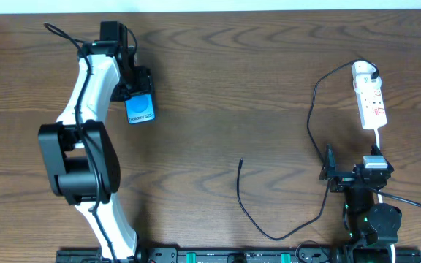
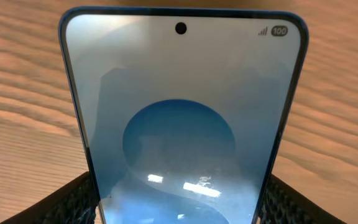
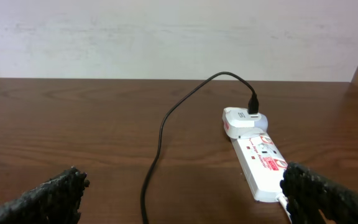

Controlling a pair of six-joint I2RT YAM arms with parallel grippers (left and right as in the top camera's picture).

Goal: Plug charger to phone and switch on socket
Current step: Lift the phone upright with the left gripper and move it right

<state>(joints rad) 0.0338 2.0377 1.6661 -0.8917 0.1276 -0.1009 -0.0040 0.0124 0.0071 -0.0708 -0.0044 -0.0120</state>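
The left gripper [image 1: 137, 98] squeezes the phone [image 1: 140, 110] by its sides, at ten o'clock on the table [image 1: 218, 73]. The right gripper [image 3: 182, 186] is wide open, holding nothing. The power strip [image 1: 370, 98] lies at two o'clock. The black cable [image 1: 314, 109] is plugged into it, its loose tip near the middle.

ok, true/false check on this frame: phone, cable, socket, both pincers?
1. The left pincer grips the phone. True.
2. The cable has its free tip in the phone. False: the tip lies on the table, apart from the phone.
3. The white plug sits in the socket. True.
4. The right pincer holds the cable. False: it is open and empty, short of the socket.
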